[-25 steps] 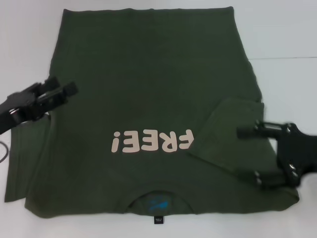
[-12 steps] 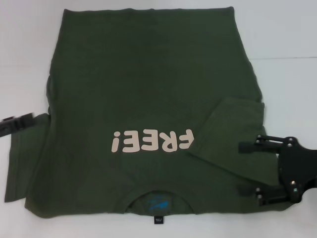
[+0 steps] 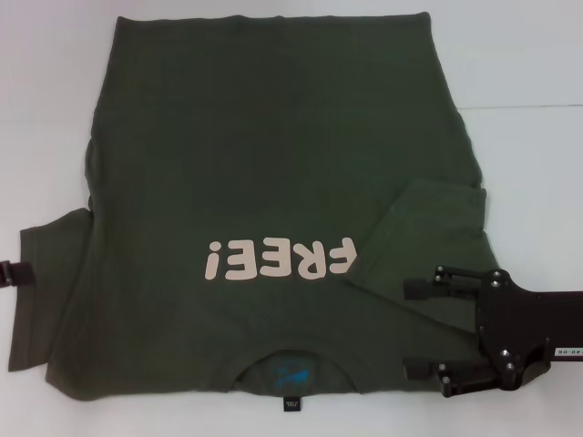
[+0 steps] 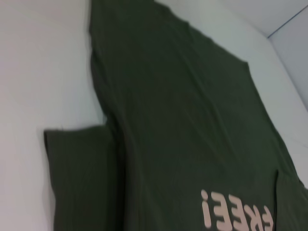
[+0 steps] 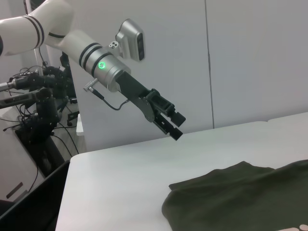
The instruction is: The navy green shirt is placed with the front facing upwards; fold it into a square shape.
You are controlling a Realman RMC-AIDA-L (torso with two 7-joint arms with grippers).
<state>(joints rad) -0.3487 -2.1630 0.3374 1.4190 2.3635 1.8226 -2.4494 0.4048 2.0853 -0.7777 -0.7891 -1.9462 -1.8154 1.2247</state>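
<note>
The navy green shirt (image 3: 273, 137) lies flat on the white table (image 3: 528, 155), front up, with its collar (image 3: 290, 373) at the near edge and the pink "FREE!" lettering (image 3: 278, 259) upside down. One sleeve (image 3: 428, 237) is folded inward over the chest on the right. The other sleeve (image 3: 50, 300) lies spread out flat on the left. My right gripper (image 3: 414, 330) hovers open over the shirt's near right shoulder, below the folded sleeve. My left gripper (image 3: 14, 273) peeks in at the left edge, beside the flat sleeve. In the right wrist view the left gripper (image 5: 177, 126) hangs raised above the table, off the shirt (image 5: 240, 202).
A seam (image 3: 524, 107) runs across the white table at the right. In the right wrist view, dark equipment and cables (image 5: 38, 96) stand beyond the table's left edge, in front of a pale wall.
My left gripper has pulled back from the shirt's left side to the frame's edge. My right gripper has moved left and nearer, onto the shoulder area.
</note>
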